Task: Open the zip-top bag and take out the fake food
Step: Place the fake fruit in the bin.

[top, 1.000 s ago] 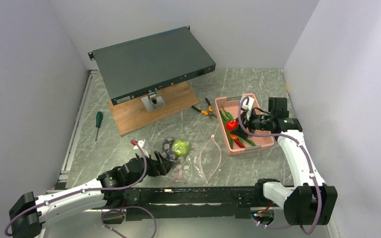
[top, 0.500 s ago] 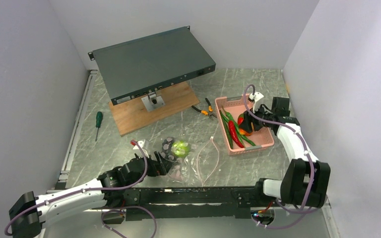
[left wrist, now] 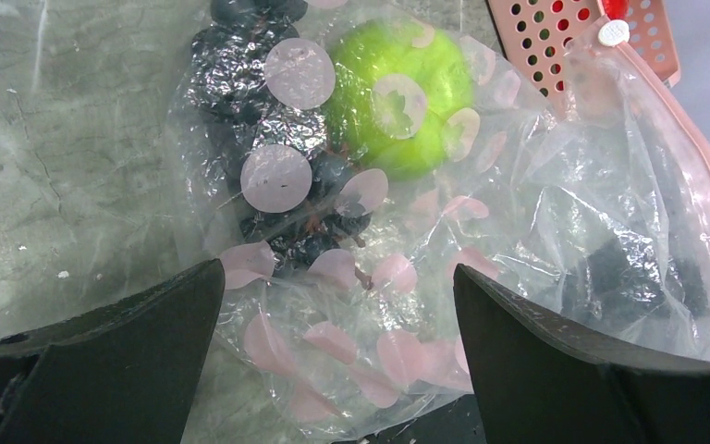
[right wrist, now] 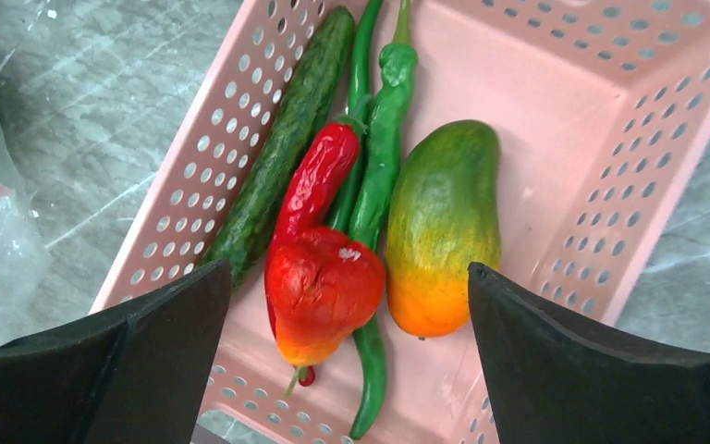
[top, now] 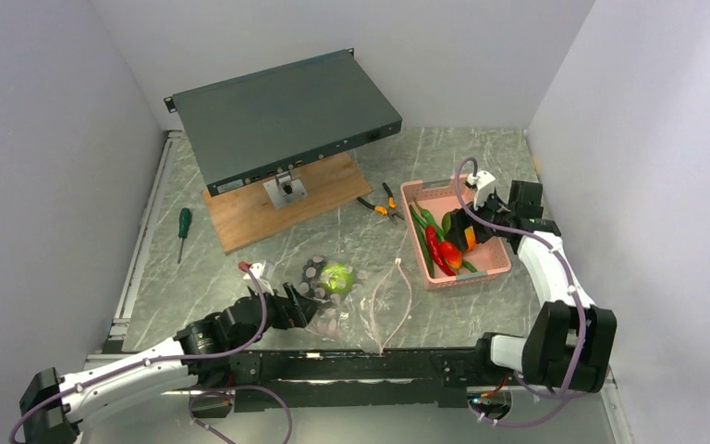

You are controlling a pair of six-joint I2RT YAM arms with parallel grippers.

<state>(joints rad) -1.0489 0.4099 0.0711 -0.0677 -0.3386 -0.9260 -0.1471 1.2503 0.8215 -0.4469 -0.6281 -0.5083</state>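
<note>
Left gripper (left wrist: pixel 337 273): we see its jaws spread wide and low over the zip-top bag (left wrist: pixel 518 185), holding nothing. We judge it is placed to pin or pinch the plastic.
Right gripper (right wrist: pixel 348 273): its jaws are apart and empty, hanging above the pink basket (right wrist: pixel 610 111). That looks to us like the drop-off spot.
Bag: it lies flat on the table between the arms, near the front edge. Its pink zip rim (top: pixel 390 294) gapes toward the basket, so we take it as already opened.
Inside the bag: a green apple (left wrist: pixel 397 102) and dark grapes (left wrist: pixel 328 176) sit at the closed end, touching each other.
In the basket: a mango (right wrist: pixel 444 222), a red pepper (right wrist: pixel 324 287), a red chili (right wrist: pixel 319 176), a cucumber (right wrist: pixel 287 157) and green pods (right wrist: pixel 384 157) lie packed side by side.
Progress: we judge that most of the fake food is out and that the apple and grapes remain.
Surface: a grey marbled table (top: pixel 240 277), smooth, so we expect the floppy bag to slide unless held.
Room: plain pale walls on three sides. At the back, a dark rack unit (top: pixel 277 116) sits tilted on a wooden board (top: pixel 240 217).
Strays: a green screwdriver (top: pixel 184 227) lies at the left, and pliers (top: pixel 376 203) lie just beside the basket.
</note>
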